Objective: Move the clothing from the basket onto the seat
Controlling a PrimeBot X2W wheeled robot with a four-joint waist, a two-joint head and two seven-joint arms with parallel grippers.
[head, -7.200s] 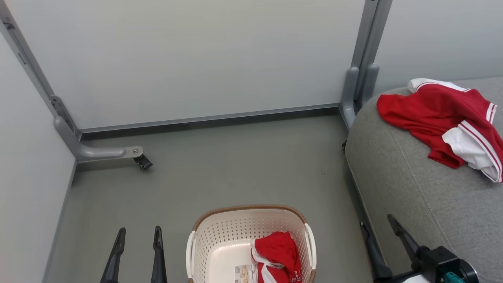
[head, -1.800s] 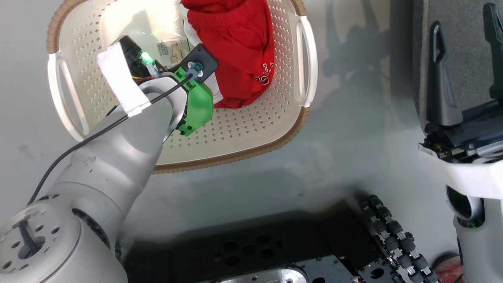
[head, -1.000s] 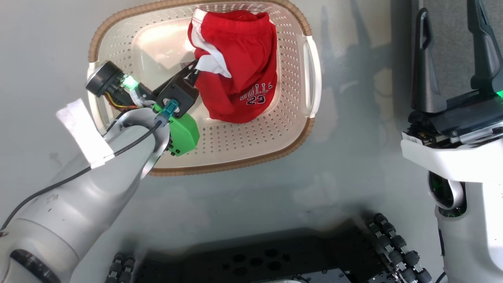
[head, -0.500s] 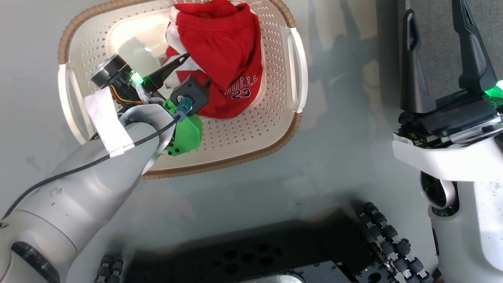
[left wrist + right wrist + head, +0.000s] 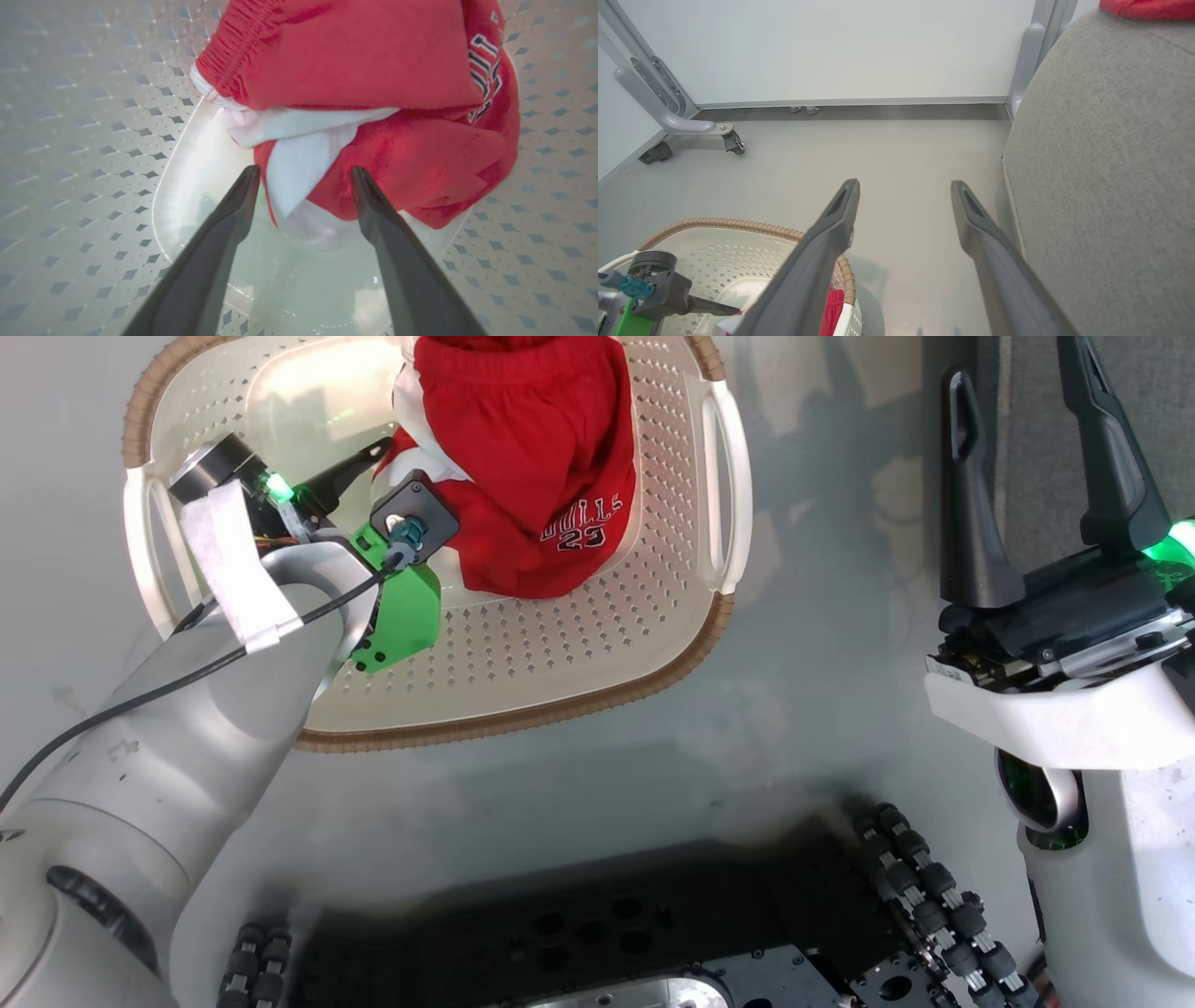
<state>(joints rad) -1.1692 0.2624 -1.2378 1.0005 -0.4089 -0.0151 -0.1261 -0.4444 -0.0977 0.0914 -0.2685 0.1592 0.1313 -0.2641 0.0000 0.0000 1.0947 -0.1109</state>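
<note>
The red garment (image 5: 532, 448) numbered 23 lies bunched inside the basket (image 5: 560, 644). The left gripper (image 5: 304, 170) is lowered into the basket with its fingers spread apart, and a white fold of the garment sits unclamped between the tips. The right gripper (image 5: 904, 183) is spread wide and empty, outside the basket on the side of the seat (image 5: 1101, 163).

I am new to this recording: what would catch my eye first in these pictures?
The bright red garment printed BULLS 23 lies bunched in the cream basket. The left gripper reaches into the basket, open, its fingers either side of a white fold of that garment. The right gripper hangs open beside the grey seat, where another red garment lies.
</note>
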